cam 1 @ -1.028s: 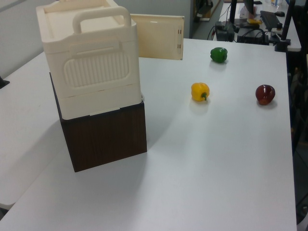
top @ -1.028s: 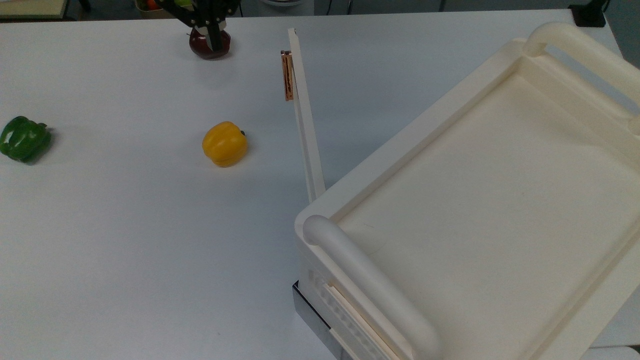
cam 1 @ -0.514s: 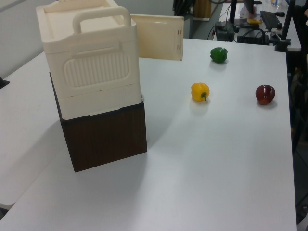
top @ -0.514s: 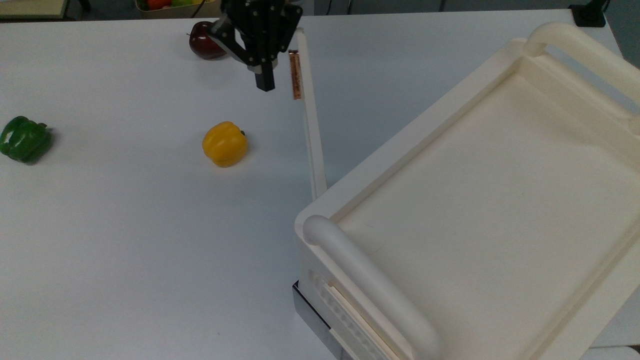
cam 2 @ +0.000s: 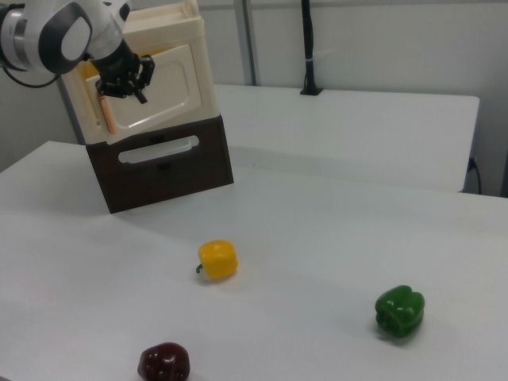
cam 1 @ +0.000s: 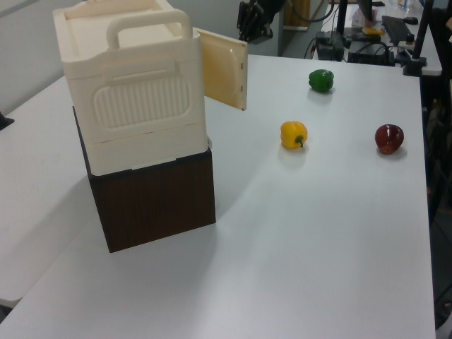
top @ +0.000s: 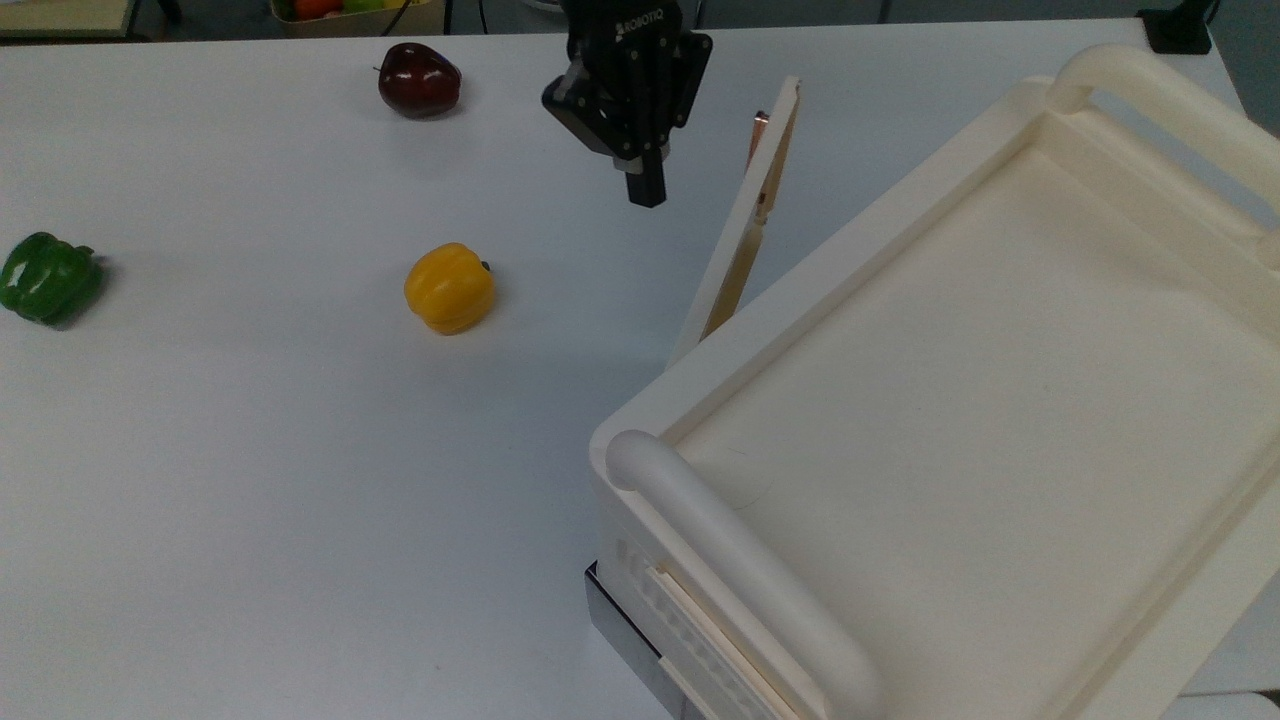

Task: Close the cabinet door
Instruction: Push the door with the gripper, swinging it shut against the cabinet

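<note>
Fingers of the black two-finger gripper (top: 645,190) look closed, empty; thin cream-white cabinet door (top: 740,230) stands at its three o'clock, long axis running toward the cream-white plastic cabinet (top: 960,400).

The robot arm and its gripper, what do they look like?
The gripper is a black angular unit with white ROBOTIQ lettering on its body, narrowing to dark fingers. In the right view the arm behind it is rounded, white with a grey joint cap.
</note>
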### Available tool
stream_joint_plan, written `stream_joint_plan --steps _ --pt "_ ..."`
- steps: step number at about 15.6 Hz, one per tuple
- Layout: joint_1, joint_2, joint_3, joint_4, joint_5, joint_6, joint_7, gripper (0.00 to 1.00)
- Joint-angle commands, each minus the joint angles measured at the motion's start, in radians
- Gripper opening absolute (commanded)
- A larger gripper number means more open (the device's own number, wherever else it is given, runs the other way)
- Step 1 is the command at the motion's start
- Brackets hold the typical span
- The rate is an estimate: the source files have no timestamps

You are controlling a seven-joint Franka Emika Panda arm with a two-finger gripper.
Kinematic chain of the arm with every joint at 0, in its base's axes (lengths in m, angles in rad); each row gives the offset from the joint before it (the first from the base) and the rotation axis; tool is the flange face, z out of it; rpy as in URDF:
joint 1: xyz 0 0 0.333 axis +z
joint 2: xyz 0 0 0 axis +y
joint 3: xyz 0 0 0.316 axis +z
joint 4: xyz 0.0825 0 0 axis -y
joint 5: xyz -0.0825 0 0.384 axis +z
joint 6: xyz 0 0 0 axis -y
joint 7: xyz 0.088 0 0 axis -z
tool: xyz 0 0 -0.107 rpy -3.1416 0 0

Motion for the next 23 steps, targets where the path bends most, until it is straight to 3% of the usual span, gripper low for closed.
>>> stream_joint_plan --steps 1,6,9,17,23 --pt "0.000 0.001 0.056 -0.016 0.032 0.046 -0.012 0.00" --pt "0.032 0.035 0.067 -0.007 0.125 0.115 -0.006 0.00" --pt "0.052 0.049 0.073 -0.004 0.122 0.134 0.016 0.00" --pt "0.089 0.110 0.076 0.031 0.122 0.288 0.233 0.00" --pt "0.113 0.141 0.076 0.031 0.122 0.390 0.287 0.00"
